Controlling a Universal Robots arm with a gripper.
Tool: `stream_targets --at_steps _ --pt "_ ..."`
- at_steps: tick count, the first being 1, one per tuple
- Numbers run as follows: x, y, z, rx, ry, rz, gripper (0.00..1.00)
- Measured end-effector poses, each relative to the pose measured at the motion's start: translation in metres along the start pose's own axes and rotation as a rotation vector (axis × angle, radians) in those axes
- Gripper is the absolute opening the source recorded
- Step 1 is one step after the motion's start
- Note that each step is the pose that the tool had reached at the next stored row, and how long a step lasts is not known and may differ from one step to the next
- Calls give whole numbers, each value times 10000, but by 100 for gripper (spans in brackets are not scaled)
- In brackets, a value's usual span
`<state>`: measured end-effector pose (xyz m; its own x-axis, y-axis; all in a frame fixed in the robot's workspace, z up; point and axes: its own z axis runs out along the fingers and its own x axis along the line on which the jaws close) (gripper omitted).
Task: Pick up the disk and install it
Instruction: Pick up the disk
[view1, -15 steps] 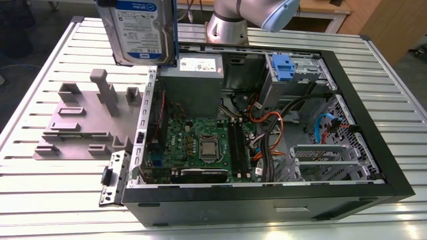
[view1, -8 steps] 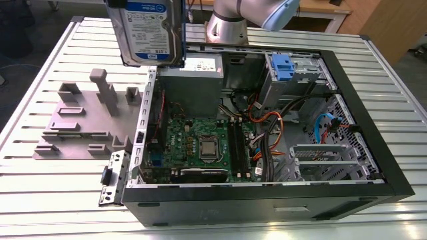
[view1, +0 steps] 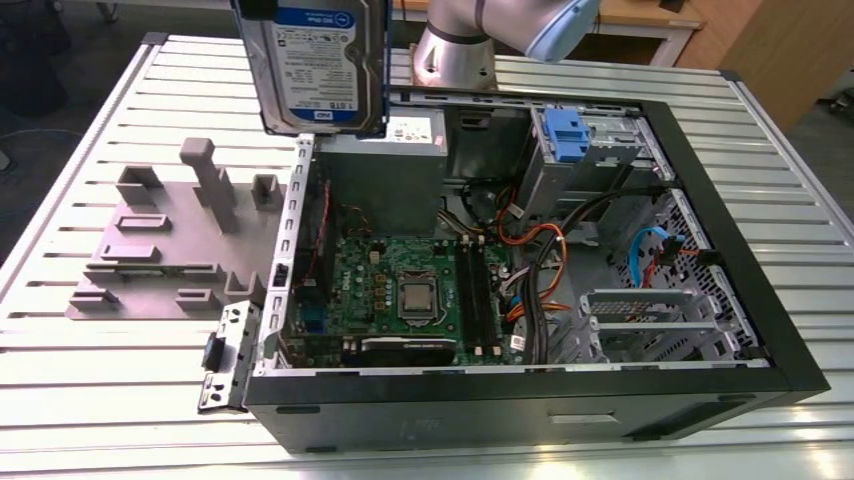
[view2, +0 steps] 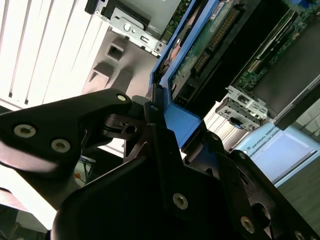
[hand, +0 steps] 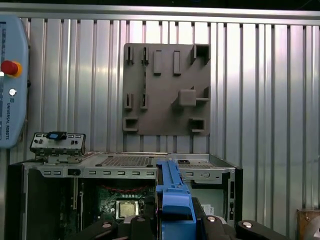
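The gripper (view2: 165, 125) is clamped on the disk (view1: 314, 65), its fingers (view2: 107, 112) pinching the blue side rails, likely to spare the label face and the circuit board. The disk hangs on edge well above the case (view1: 534, 395), over the wall facing the grey fixture (view1: 147, 250). That height probably keeps it clear of the walls and cables. A blue clip (view1: 567, 135) stands inside the case's drive bay.
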<state>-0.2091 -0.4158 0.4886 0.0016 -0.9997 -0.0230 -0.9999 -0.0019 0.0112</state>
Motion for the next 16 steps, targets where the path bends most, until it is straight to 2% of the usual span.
stream_targets --at_steps 16 --pt "6 -288 8 0 9 0 36"
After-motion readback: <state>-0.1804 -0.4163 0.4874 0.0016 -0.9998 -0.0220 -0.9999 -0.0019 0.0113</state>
